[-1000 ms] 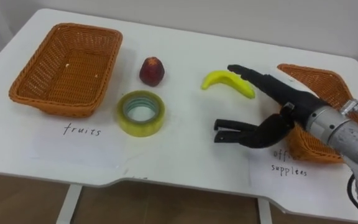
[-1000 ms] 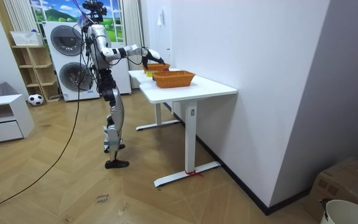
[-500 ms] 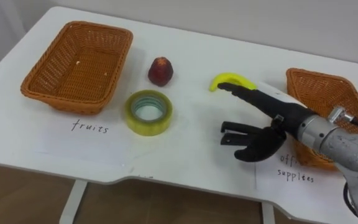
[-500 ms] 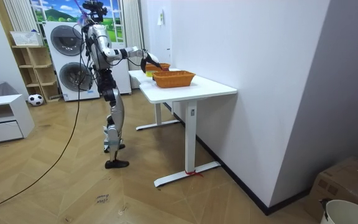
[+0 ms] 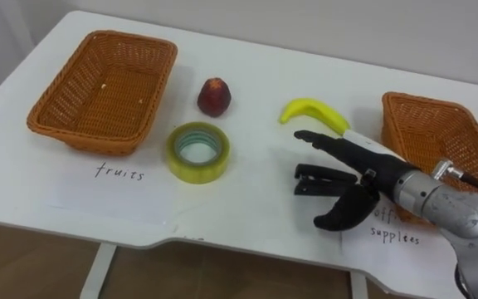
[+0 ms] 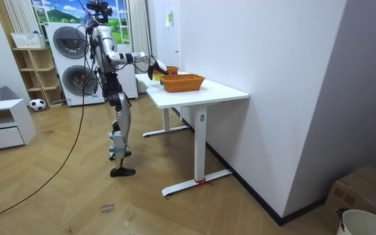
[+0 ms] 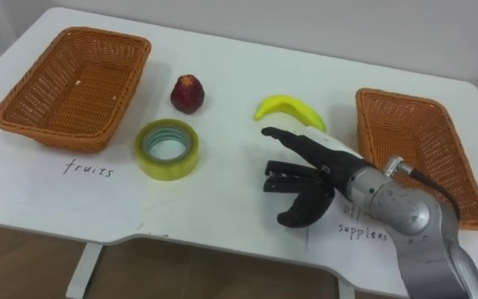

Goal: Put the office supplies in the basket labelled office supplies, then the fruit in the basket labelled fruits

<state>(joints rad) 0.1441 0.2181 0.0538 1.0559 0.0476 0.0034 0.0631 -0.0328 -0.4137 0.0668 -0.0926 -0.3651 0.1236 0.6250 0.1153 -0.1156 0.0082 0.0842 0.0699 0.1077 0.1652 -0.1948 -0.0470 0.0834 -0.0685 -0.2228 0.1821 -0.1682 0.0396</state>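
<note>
The right hand (image 5: 359,176), fingers spread and holding nothing, hovers over the table (image 5: 256,203) toward its right; the banana (image 5: 312,112) lies just beyond it, on the far side, apart.

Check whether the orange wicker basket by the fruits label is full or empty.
Empty: the orange wicker basket shows bare woven floor, while the red fruit, yellow banana and yellow tape roll lie outside it.
</note>
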